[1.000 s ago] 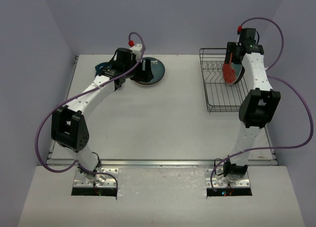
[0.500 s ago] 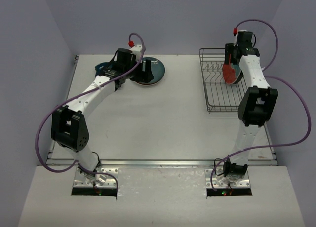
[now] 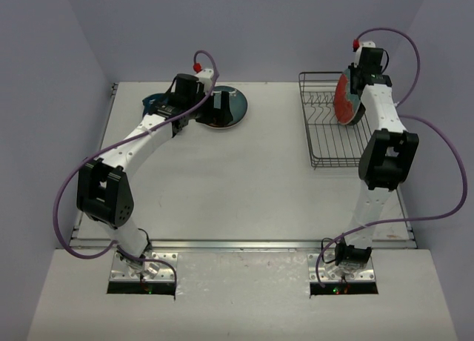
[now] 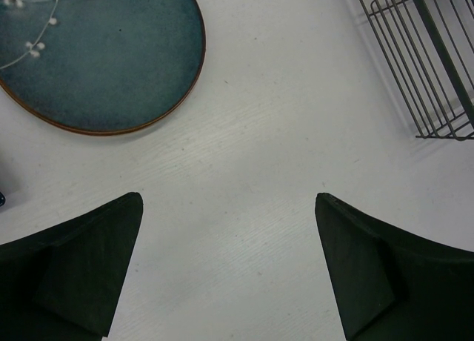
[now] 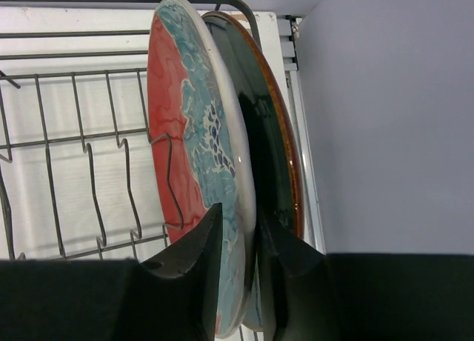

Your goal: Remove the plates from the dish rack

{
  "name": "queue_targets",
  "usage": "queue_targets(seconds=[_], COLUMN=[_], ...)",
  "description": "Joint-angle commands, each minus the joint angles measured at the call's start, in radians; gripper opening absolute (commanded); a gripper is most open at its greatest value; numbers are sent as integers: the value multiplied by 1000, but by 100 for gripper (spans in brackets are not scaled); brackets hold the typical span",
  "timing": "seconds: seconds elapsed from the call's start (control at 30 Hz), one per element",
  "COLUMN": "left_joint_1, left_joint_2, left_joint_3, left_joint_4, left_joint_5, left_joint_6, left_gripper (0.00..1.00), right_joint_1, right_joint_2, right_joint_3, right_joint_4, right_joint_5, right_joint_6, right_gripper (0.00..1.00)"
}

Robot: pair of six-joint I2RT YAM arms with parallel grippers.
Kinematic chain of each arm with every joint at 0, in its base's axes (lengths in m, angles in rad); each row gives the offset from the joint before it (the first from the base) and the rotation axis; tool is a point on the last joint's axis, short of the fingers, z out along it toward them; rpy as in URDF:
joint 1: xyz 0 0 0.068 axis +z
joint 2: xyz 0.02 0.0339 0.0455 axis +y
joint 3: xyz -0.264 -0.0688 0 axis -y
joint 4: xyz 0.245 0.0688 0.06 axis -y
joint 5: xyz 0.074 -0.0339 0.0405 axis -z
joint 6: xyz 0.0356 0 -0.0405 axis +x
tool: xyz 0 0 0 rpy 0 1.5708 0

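Note:
A red-orange plate (image 5: 194, 118) with a light-blue patterned face stands on edge in the dish rack (image 5: 74, 141). My right gripper (image 5: 241, 212) is shut on its rim, one finger on each face. Close behind it stands a dark plate (image 5: 272, 133) with a brown rim. From above, the red plate (image 3: 343, 98) is at the rack's (image 3: 326, 144) far right end under my right gripper (image 3: 357, 80). A teal plate (image 4: 104, 55) lies flat on the table. My left gripper (image 4: 229, 211) hangs open beside it, nothing between its fingers; from above, that gripper (image 3: 220, 108) is by the teal plate (image 3: 235, 107).
A further dark blue plate (image 3: 152, 100) lies on the table behind my left arm. The rack's near corner (image 4: 426, 67) shows at the upper right of the left wrist view. The side wall (image 5: 392, 118) is close to the right of the rack.
My left gripper has opened wide over the table. My right gripper has closed on the red-orange plate's rim, and the plate still stands in the same place in the rack.

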Motion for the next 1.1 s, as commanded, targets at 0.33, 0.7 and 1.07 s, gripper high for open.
queue_targets(seconds=[0.33,0.7,1.07], left_joint_1=[-10,-8,-8], left_joint_2=[-26,-44,-29], left_joint_3=[11,-7,7], left_joint_4=[26,43,52], left_joint_5=[13,-34,-55], left_joint_6=[-8,-8,-23], left_gripper=[100,100,100], right_joint_1=[83,187,194], right_joint_2=[-105,-199,-263], right_joint_3=[-60,-65,-7], right_joint_4=[54,160,223], right_joint_5=[-5,164,226], right_joint_6=[-82,-171,-227], right_gripper=[0,0,0])
